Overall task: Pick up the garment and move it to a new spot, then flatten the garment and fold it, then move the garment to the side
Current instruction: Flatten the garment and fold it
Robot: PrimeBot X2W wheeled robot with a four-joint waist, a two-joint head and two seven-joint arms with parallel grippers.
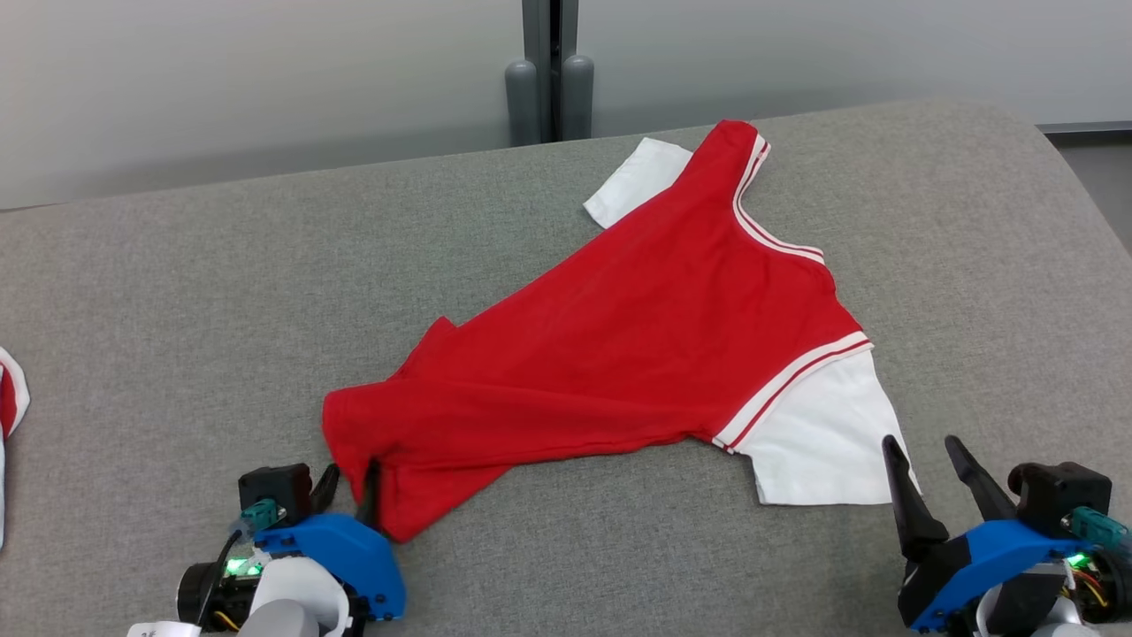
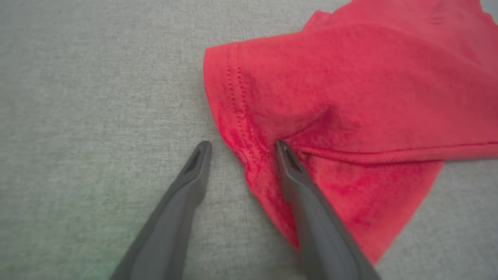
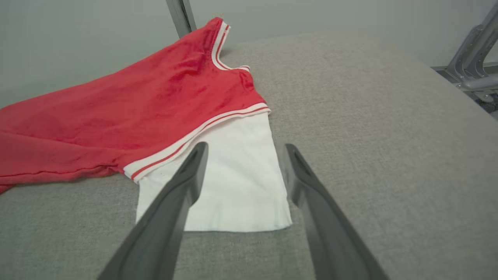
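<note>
A red garment (image 1: 637, 336) with white sleeves and white-striped trim lies crumpled and slanted across the grey padded table (image 1: 177, 310). My left gripper (image 1: 352, 478) is at its near-left hem corner. In the left wrist view the left gripper (image 2: 242, 146) is open and straddles the hem: one finger (image 2: 311, 217) rests on the red garment (image 2: 350, 97), the other on bare table. My right gripper (image 1: 921, 447) stands open just by the near white sleeve (image 1: 822, 442). In the right wrist view the right gripper (image 3: 245, 147) hovers over that sleeve (image 3: 233, 186) with nothing held.
Another red and white cloth (image 1: 9, 398) pokes in at the table's left edge. Grey posts (image 1: 548, 88) stand behind the table's far edge. The table curves down at the right, where a metal frame (image 3: 470, 70) stands beyond it.
</note>
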